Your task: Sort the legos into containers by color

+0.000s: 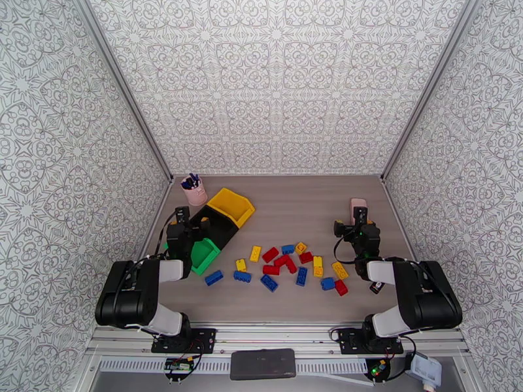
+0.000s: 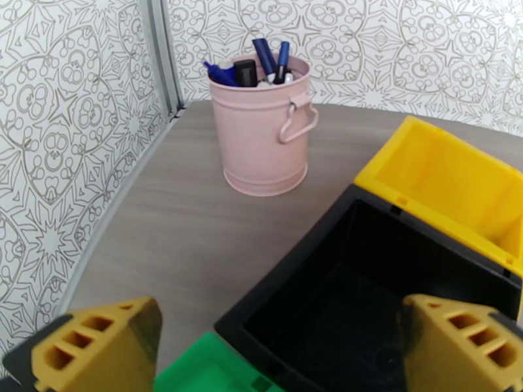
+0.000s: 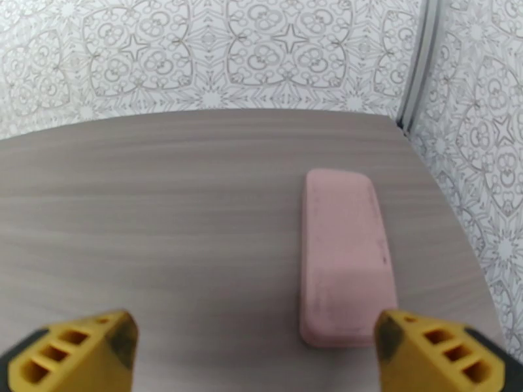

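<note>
Legos, small studded plastic bricks in red, blue and yellow, lie loose on the grey wood-grain table. I see them scattered in a band that begins near the black rectangular plastic bin and runs away from it toward the right arm. One yellow brick lies nearest that bin. A red brick lies farthest from it.

The black bin is the middle one of a diagonal row of three open-topped bins set wall to wall. The green plastic bin touches its near end and the yellow plastic bin its far end. Beyond the black bin, toward the back left corner, a pink metal cup with a side handle stands upright, holding dark and blue pens.

Left end effector: I see it above the near end of the black bin, its yellow fingers spread wide and gripping nothing.

Right end effector: it is well apart from the black bin, across the table. Its fingers are likewise spread wide and empty, held above the table. A flat pink rounded slab lies just ahead of its right finger.
</note>
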